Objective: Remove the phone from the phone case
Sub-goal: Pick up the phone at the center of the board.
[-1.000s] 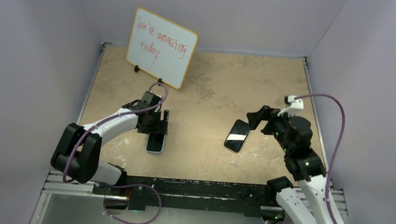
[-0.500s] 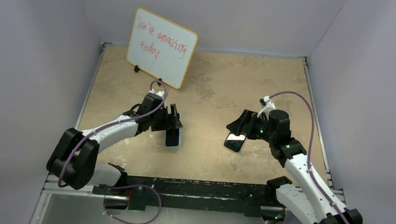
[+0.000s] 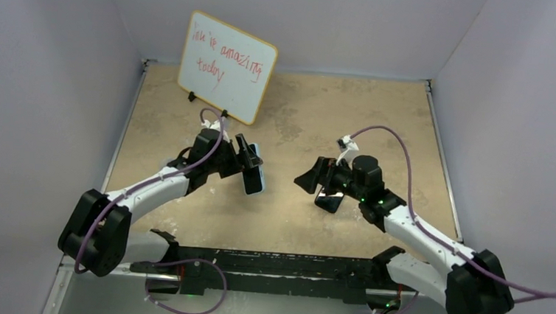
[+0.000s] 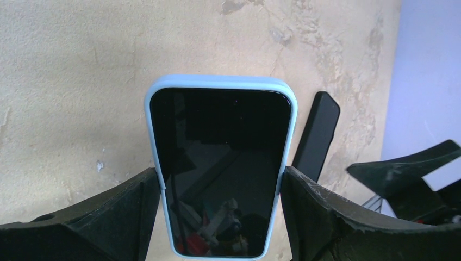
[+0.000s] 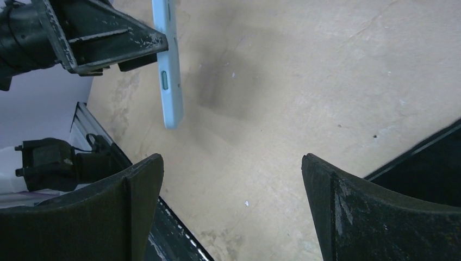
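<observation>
Two hands face each other over the tan bench (image 3: 285, 228) in the overhead view. A whiteboard (image 3: 226, 66) stands propped at the far left; its red handwriting reads, as far as it can be made out, "ink is amazing today". The left hand (image 3: 249, 164) holds the light-blue phone case (image 3: 258, 161) off the bench, left of centre. The right hand (image 3: 316, 180) hangs over the far end of a black phone (image 3: 329, 200) that lies flat. Bare bench separates the two hands.

From the left wrist, the phone (image 4: 220, 168) sits fully inside the case, dark screen toward the camera, with no logo readable. Its long axis points straight away from the wrist. The fingers (image 4: 128, 204) clamp both long edges of the lower half, leaving the upper half and top end free.

From the right wrist, the case shows edge-on as a thin blue strip with one side button visible. Its free end reaches past the left hand's fingers, and a soft shadow lies on the bench beside it. The right hand's fingers (image 5: 136, 206) stand wide apart with nothing between them.
</observation>
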You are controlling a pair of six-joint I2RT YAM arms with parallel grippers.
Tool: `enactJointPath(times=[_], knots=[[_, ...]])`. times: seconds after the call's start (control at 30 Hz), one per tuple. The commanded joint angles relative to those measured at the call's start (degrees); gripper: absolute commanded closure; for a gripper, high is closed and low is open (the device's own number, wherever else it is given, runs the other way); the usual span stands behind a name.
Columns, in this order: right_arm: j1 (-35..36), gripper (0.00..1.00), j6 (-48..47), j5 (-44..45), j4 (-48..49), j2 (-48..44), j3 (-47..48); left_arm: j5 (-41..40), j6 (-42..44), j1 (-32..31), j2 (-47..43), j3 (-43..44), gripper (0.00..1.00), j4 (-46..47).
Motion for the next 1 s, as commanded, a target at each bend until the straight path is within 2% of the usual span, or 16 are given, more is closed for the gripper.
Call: enactJointPath(times=[0.0, 0.2, 0.6, 0.87, 0.97], knots=[[4.2, 0.01, 0.4, 2.6, 10.2, 6.0, 2.8, 1.7, -4.2, -0.3, -2.3, -0.1, 0.73, 6.7], [10.4, 0.02, 2.4, 3.1, 19.0, 13.3, 3.1, 1.1, -5.4, -0.3, -3.5, -0.3, 0.73, 6.3], [20.0, 0.08, 3.9, 10.4, 27.5, 25.4, 7.5, 0.3, -9.5, -0.6, -5.5, -3.7, 0.73, 8.7], [23.8, 0.20, 5.1, 12.2, 29.0, 32.3, 11.5, -0.3, -10.4, -0.7, -7.3, -5.4, 0.73, 8.9], [24.1, 0.30, 5.3, 12.3, 30.0, 33.5, 11.3, -0.2, -10.6, -0.7, -7.9, -6.0, 0.73, 9.2]])
